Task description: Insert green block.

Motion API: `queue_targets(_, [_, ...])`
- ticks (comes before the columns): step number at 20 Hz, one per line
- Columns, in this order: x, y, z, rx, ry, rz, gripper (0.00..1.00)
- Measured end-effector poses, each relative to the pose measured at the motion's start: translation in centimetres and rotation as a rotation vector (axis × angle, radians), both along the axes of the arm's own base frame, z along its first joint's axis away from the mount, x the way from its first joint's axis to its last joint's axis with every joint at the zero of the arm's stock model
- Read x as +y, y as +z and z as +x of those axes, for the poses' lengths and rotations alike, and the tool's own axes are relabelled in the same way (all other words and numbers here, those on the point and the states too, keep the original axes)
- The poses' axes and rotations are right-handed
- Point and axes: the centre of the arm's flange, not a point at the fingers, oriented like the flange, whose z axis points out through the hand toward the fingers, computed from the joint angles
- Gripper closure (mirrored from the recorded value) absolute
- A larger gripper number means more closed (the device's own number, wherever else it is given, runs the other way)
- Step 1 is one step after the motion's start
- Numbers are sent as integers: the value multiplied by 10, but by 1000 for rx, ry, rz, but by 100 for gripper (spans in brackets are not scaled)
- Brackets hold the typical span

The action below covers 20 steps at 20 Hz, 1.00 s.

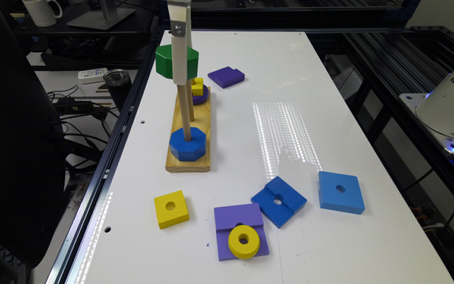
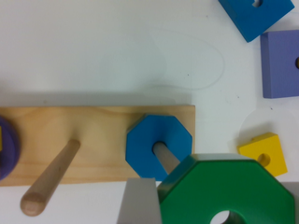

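The green block [image 1: 168, 61] [image 2: 205, 191], a thick dark-green octagon with a round hole, hangs in the air above the near end of the wooden peg base [image 1: 187, 162] [image 2: 93, 126]. My gripper [image 1: 180, 65] [image 2: 219, 200] is shut on it; one grey finger [image 2: 136, 203] presses its side. Below it a blue octagonal block [image 1: 187, 144] [image 2: 159, 140] sits at the foot of the near peg [image 1: 184, 114] [image 2: 164, 158]. That peg's top is hidden under the green block. The middle peg [image 2: 49, 182] is bare.
The far peg holds a purple ring and a yellow piece [image 1: 198, 88]. Loose on the white table lie a yellow square [image 1: 171, 209], a purple slab [image 1: 237, 217] bearing a yellow ring [image 1: 243, 241], two blue blocks [image 1: 278, 201] [image 1: 340, 192] and a purple piece [image 1: 226, 76].
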Motion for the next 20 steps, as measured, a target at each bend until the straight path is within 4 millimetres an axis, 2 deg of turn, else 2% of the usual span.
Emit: queue_targets(20, [-1,-6,1,4,-1,2,100])
